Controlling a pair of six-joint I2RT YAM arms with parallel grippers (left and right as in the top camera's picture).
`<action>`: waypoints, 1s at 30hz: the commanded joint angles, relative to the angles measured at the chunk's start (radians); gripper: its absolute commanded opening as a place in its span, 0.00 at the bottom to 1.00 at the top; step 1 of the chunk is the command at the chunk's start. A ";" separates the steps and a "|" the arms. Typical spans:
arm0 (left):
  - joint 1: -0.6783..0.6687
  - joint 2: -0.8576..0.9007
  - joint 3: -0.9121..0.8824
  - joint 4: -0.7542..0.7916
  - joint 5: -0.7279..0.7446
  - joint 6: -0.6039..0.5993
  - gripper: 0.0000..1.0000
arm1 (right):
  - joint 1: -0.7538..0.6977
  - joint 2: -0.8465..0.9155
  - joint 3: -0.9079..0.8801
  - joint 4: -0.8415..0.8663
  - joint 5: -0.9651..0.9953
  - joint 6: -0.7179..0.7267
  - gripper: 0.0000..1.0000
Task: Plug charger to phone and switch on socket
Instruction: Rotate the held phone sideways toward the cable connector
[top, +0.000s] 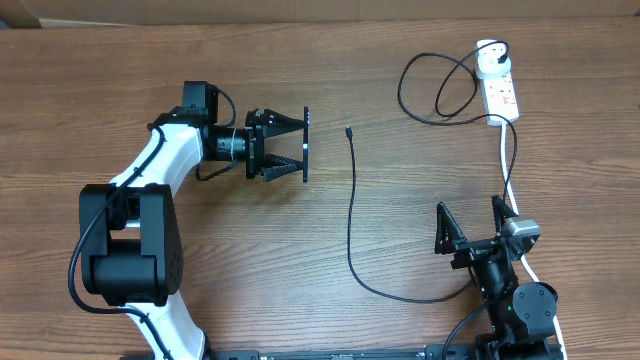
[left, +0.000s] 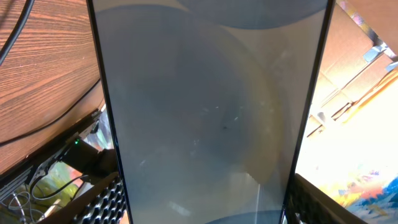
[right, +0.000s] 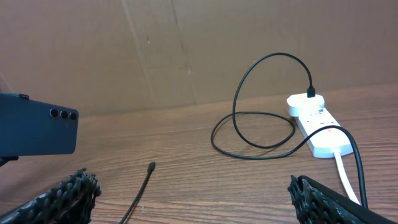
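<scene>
The phone (left: 211, 112) filling your left wrist view is clamped on edge in the left gripper (top: 298, 145), and the connector tip (top: 348, 131) of the charger (top: 352, 220) lies just right of it, its cable trailing back toward your wide-open, empty right gripper (top: 470, 212), well apart.

Wooden table (top: 300, 300) under black charger (top: 352, 200) and white socket (top: 500, 92)

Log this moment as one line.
left gripper: shut on phone, held on edge | right gripper: open, empty | charger tip: lying on table, apart from phone | socket: adapter plugged in, on/off unclear
</scene>
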 joint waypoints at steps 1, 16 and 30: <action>0.002 -0.014 0.026 0.005 0.063 -0.009 0.57 | 0.005 -0.004 -0.010 0.005 -0.006 -0.005 1.00; 0.001 -0.014 0.026 0.005 0.034 -0.006 0.57 | 0.005 -0.004 -0.010 0.005 -0.006 -0.005 1.00; 0.001 -0.014 0.026 0.005 0.003 -0.002 0.57 | 0.005 -0.004 -0.010 0.005 -0.006 -0.005 1.00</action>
